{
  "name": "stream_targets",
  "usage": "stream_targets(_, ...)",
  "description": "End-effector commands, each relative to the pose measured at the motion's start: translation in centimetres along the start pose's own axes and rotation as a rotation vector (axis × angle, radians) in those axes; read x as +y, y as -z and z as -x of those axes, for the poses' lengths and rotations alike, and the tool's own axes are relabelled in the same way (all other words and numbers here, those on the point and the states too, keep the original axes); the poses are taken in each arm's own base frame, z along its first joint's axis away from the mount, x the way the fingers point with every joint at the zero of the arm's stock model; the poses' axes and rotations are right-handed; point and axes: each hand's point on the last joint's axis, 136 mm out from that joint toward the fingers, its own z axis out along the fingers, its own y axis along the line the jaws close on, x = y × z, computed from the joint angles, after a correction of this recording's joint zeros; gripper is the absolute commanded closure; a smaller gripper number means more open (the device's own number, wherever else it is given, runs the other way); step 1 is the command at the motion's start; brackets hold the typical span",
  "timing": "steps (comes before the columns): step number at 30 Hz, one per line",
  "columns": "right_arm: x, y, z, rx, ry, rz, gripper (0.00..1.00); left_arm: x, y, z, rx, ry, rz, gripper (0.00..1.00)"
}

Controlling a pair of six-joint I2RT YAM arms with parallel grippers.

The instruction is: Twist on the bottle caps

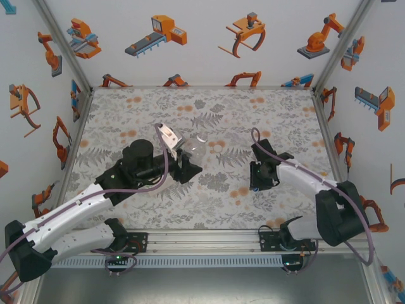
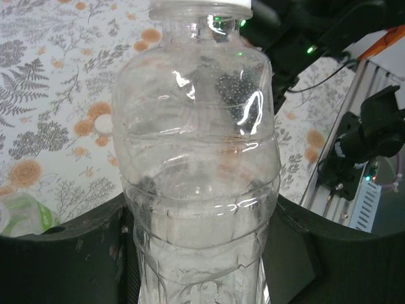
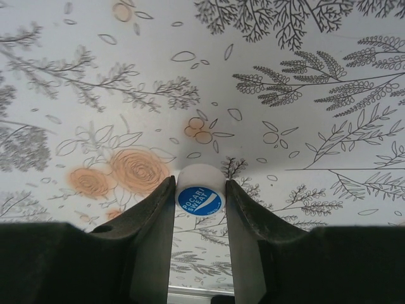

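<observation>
On the floral table point(image 1: 285, 114), left claw point(image 2: 201, 256) clamps clear bottle point(image 2: 196, 145), right claw point(image 3: 200, 193) clamps cap point(image 3: 200, 197).

1. The top external view is taken from above and behind the arm bases, facing down and forward. The whole table point(image 1: 209, 209) is covered from afar, with the bases along the bottom edge.
2. The left wrist view is taken very near, along the left gripper point(image 2: 199, 215) at the bottom of the frame. The clear bottle point(image 2: 196, 145) at centre and the metal edge rail point(image 2: 332, 164) at right are shared with the top view.
3. The right wrist view is aimed down at the tabletop from close by, past the right gripper point(image 3: 200, 190) and the cap point(image 3: 200, 199) at lower centre. The floral surface is shared with both other views.
</observation>
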Motion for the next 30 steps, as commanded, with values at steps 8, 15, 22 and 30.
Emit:
stream_targets(8,6.1,9.4,4.4,-0.236,0.223,0.309,0.85,-0.1,1.6,-1.6,0.266,-0.328,-0.028,1.0)
stream_targets(15,11.3,18.2,5.3,-0.459,0.411,0.611,0.89,-2.1,2.6,-2.2,0.284,-0.435,-0.158,1.0)
stream_targets(22,15.2,27.5,2.3,-0.64,0.763,0.896,0.95,-3.4,3.0,-2.4,0.237,-0.455,-0.221,1.0)
stream_targets(30,17.3,32.5,-1.1,-0.775,1.055,1.056,0.96,-5.5,3.4,-3.0,0.242,-0.519,-0.348,1.0)
